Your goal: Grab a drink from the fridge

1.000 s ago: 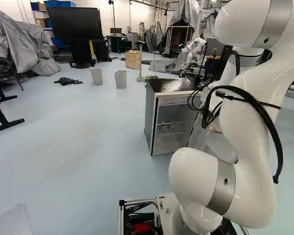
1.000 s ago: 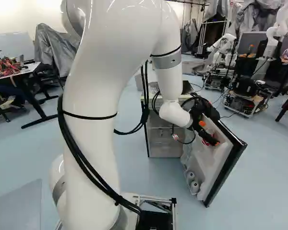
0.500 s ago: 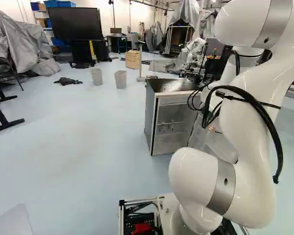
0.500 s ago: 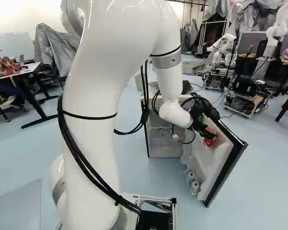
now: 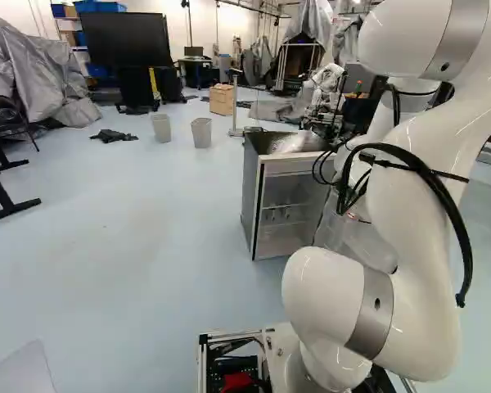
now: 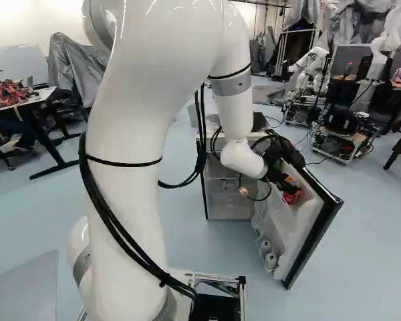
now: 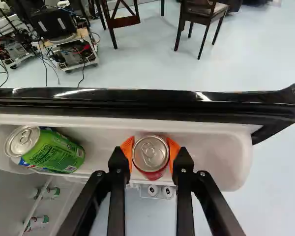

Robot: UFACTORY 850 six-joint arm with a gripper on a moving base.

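"What do you see, biggest things first?"

"The white arm (image 6: pixel 130 200), reaching over to the fridge (image 5: pixel 256 192). The fridge door (image 6: pixel 315 235) is open, angled out at the right of the right base view, dark along its edge and pale inside."

"And on the door?"

"A white door shelf (image 7: pixel 206 157), a long trough running along the dark edge. The black hand (image 6: pixel 291 185) is reaching down to it."

"Holding anything?"

"Yes. In the wrist view the hand (image 7: pixel 150 156) has its orange pads (image 7: pixel 126 153) closed against a red can (image 7: pixel 150 155) from two sides. The lid faces the wrist camera, tab and all."

"Is the can out of the shelf?"

"It's within the trough. Whether its base touches the bottom, I can't tell."

"Any other drinks?"

"A green can (image 7: pixel 56 152) in the same trough, tipped over and well apart from the red one. Lower on the door sit two small white round-topped things (image 7: pixel 153 190); they could be bottles, but they're too small to be sure."
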